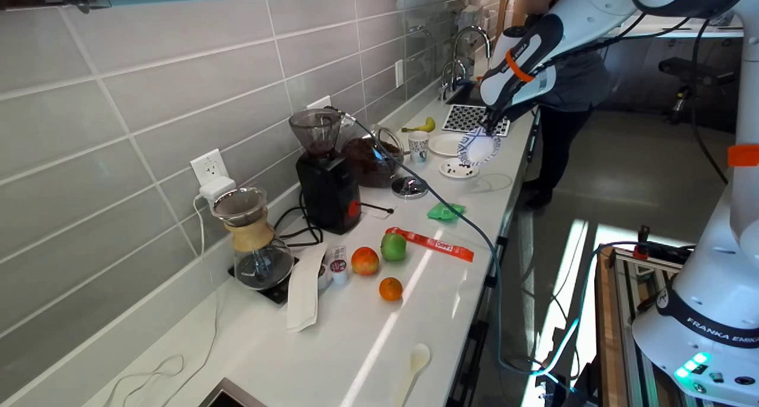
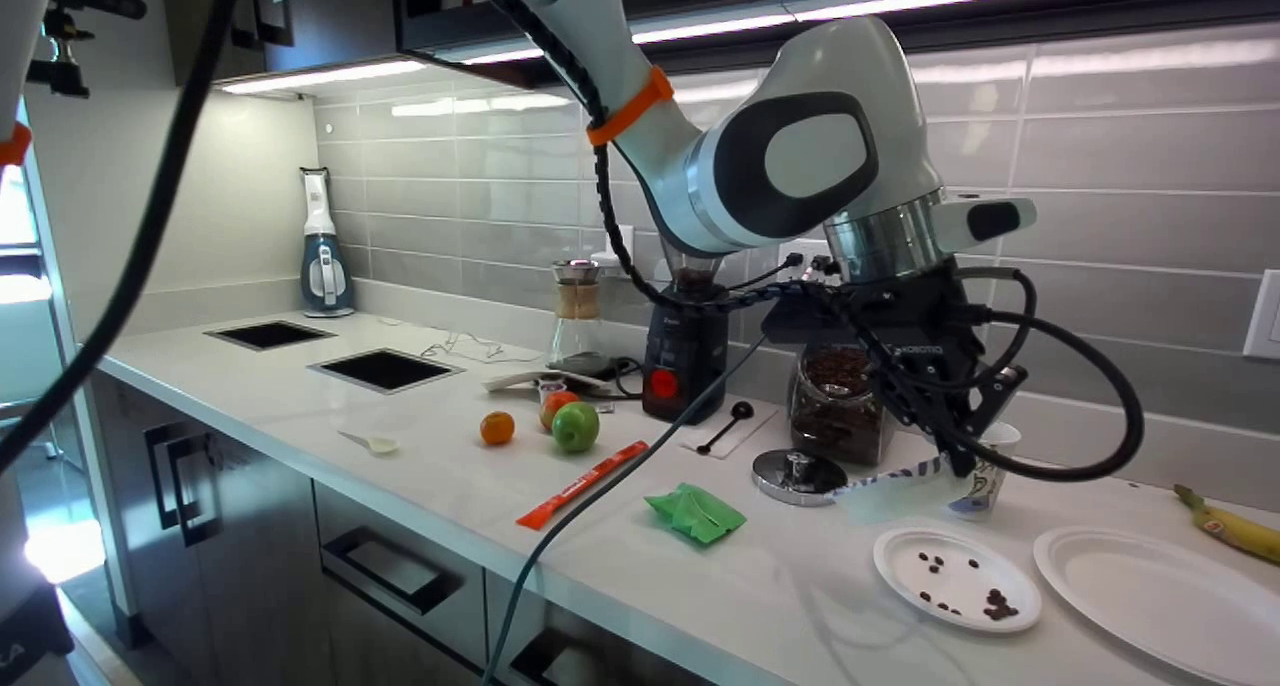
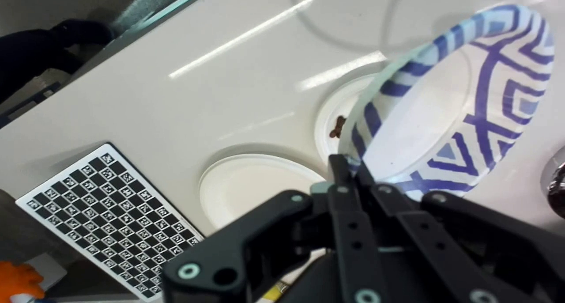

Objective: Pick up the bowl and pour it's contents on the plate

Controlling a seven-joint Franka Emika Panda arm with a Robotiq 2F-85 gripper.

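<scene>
Gripper (image 3: 350, 167): clenched, grasping the bowl (image 3: 441, 113); its fingertips pinched the rim at the bowl's 8 o'clock in the wrist view.
Bowl: hung above the counter (image 3: 238, 95), tipped steeply, white at the base with blue patterned walls; in the wrist view it covered part of the small plate (image 3: 346, 95).
Small plate: lay on the counter, at 11 o'clock from the fingertips in the wrist view, bearing dark brown beans (image 2: 998, 604).
Beans: in an exterior view a cluster sat at the plate's 4 o'clock, and loose ones lay scattered, several towards 8 and 10 o'clock.
Large plate (image 2: 1160, 596): lay just beside the small plate, at 3 o'clock from it in an exterior view, with a banana (image 2: 1242, 533) near its 1 o'clock edge.
Checkered board (image 3: 110, 223): lay between 8 and 9 o'clock from the fingertips in the wrist view.
Paper cup (image 1: 418, 148): stood at 9 o'clock from the bowl in an exterior view.
Glass jar (image 1: 366, 167): sat farther out at 9 o'clock, holding dark brown contents, just beside a black grinder (image 1: 329, 187).
Shiny lid (image 1: 406, 188): lay at 8 o'clock from the bowl in an exterior view.
Green apple (image 1: 393, 248): in an exterior view had a red packet (image 1: 431, 244) just beside it at 3 o'clock, a red-and-yellow apple (image 1: 364, 261) at 8 o'clock and an orange (image 1: 391, 289) at 6 o'clock.
Person (image 1: 575, 86): stood at 2 o'clock from the bowl in an exterior view, partly hidden by the arm (image 1: 593, 9).
</scene>
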